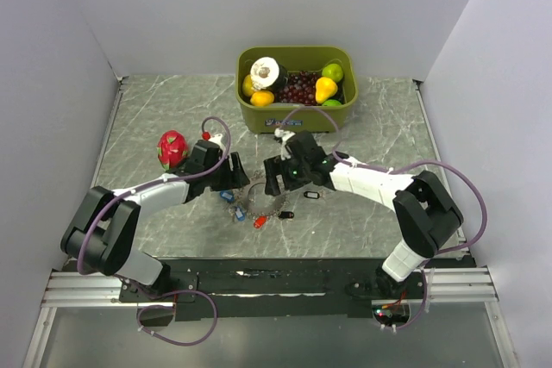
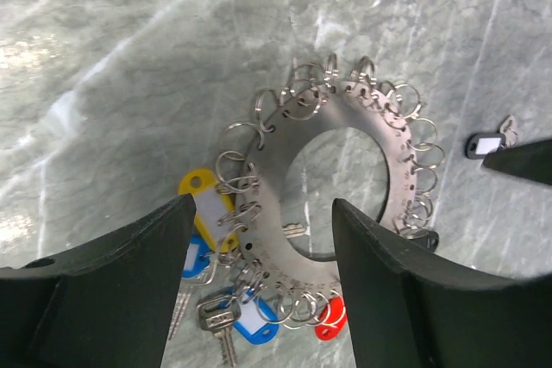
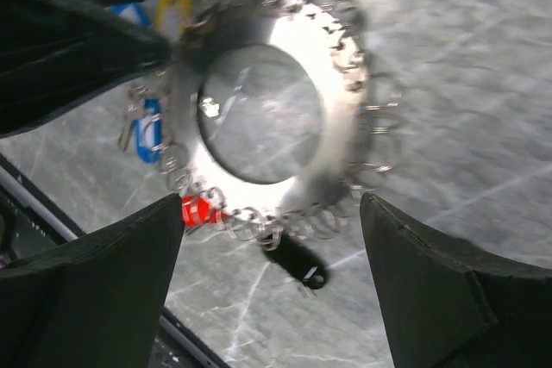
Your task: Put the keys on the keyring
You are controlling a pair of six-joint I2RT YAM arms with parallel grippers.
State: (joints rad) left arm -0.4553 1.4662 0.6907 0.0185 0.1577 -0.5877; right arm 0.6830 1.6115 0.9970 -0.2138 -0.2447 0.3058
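Dozens of small wire loops [image 2: 304,96] fringe the keyring [image 2: 274,180], a flat, washer-shaped band of dull grey metal. It lies flat near the middle of the table [image 2: 112,66], between the two arms. Some keys [image 2: 220,321] cluster at one arc of its rim: a yellow-headed one [image 2: 200,196], a blue-headed one [image 2: 250,323] beside a bare metal key, and a red one [image 2: 329,318]. One black tag [image 3: 297,260] lies just beside the rim, and a second black tag [image 2: 485,144] lies apart from it.

The band looks rigid and thin. It sits so low that a fingertip would struggle to get under it, so its outer edge, pinched across the band, seems the best hold. The smooth metal is probably slippery, and the springy loops could snag. The keys look light and tiny; their plastic heads offer the best purchase, though they may skate on the polished, marbled stone.

The left hand [image 2: 259,221] hangs over the ring with its black fingers spread wide and nothing clasped. The right hand [image 3: 272,213] is spread just as wide above it, also empty. Whether any fingertip touches the table cannot be told.

Farther off stand a green bin [image 1: 297,118] of fruit and a red dragon fruit [image 1: 172,149].
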